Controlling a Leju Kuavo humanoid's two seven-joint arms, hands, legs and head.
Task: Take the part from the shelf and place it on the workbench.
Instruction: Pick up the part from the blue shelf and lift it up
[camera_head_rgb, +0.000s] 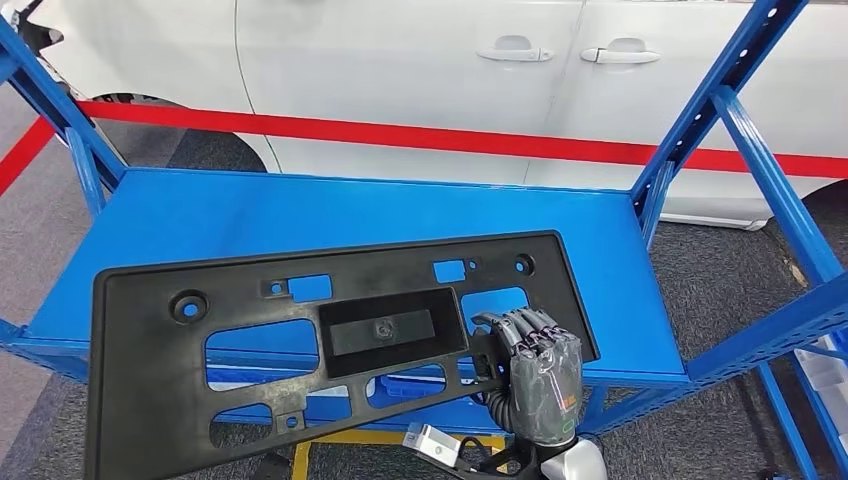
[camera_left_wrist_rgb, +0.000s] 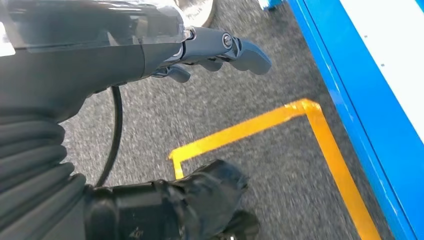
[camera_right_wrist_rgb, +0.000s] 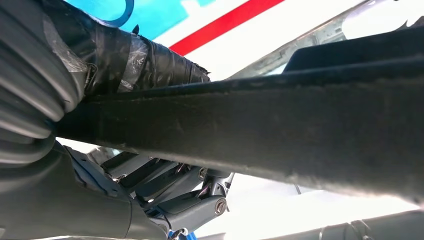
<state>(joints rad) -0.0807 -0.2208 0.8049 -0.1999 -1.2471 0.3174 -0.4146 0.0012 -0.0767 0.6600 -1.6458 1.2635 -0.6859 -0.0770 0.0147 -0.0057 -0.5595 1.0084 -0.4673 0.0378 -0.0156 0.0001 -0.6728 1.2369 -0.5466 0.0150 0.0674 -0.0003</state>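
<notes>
Right hand (camera_head_rgb: 530, 375) grips the part (camera_head_rgb: 300, 340) at its near right edge, fingers (camera_head_rgb: 520, 325) curled over the top (right wrist view: thumb on the other side of the bar). Part is a flat black panel with cutouts, tilted, over the front of the blue shelf (camera_head_rgb: 250, 215). Left hand (camera_left_wrist_rgb: 210, 50) hangs above grey floor (camera_left_wrist_rgb: 280, 65) with a yellow line (camera_left_wrist_rgb: 240, 130), fingers apart, holding nothing.

No legible text, label, brand or number is being shown on any surface. A small embossed mark is being seen on the black part's (camera_head_rgb: 330, 340) central recess, too small to be read.
</notes>
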